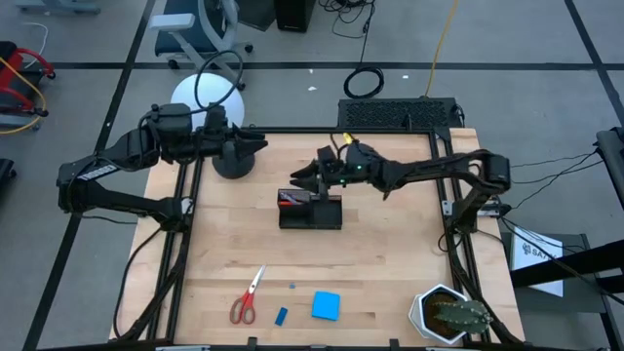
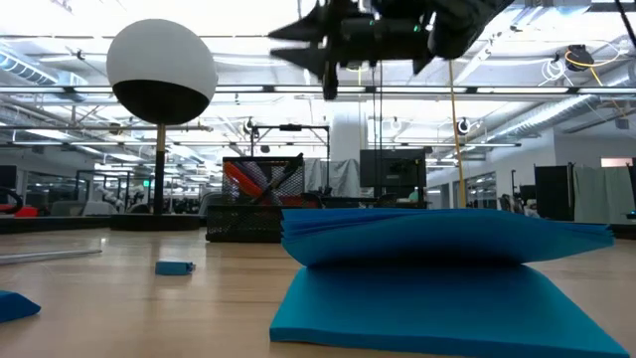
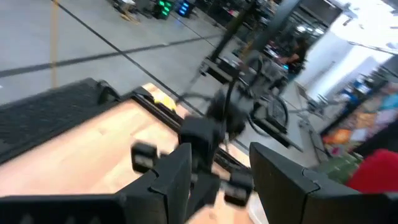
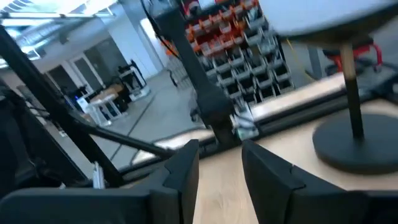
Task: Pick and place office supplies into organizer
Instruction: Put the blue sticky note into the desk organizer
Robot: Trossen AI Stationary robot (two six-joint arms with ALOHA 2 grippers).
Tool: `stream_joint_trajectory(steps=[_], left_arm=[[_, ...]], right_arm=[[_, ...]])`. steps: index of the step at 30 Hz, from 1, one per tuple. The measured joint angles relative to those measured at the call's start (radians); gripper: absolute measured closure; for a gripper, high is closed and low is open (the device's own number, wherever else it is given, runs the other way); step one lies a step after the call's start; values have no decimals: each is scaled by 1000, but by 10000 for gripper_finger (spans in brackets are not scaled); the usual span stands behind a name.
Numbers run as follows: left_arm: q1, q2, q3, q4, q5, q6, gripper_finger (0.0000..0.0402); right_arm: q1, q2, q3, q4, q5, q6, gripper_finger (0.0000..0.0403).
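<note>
The right gripper, fingers apart and empty, hovers high above the black organizer at mid-table, which holds an orange marker, while blue notepad, red-handled scissors and blue eraser lie near the front edge.

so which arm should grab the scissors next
Probably the right. Its gripper hangs part open well above the organizer, nearer the scissors at the front edge; the left gripper waits farther back by the lamp base.
</note>
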Motion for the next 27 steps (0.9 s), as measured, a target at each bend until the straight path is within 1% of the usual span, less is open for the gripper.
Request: stream_joint_trajectory(steps=[4,7,9,12,17,24,27], left_arm=[[-17,0,0,-5,86,-1,234],[-42,0,0,-10,120,3,234],[-58,0,0,-19,123,4,234],[-79,0,0,-23,125,18,234],[-93,0,0,-22,105,27,234],[-92,0,0,-22,82,34,234],[-92,0,0,-24,70,34,234]], right_arm=[[14,-75,0,-37,47,-37,295],[27,-130,0,-87,99,-92,298],[36,-162,0,-123,130,-126,298],[47,-204,0,-181,150,-162,298],[82,-258,0,-294,158,-208,298],[186,-301,0,-431,158,-232,298],[242,-309,0,-484,186,-230,298]])
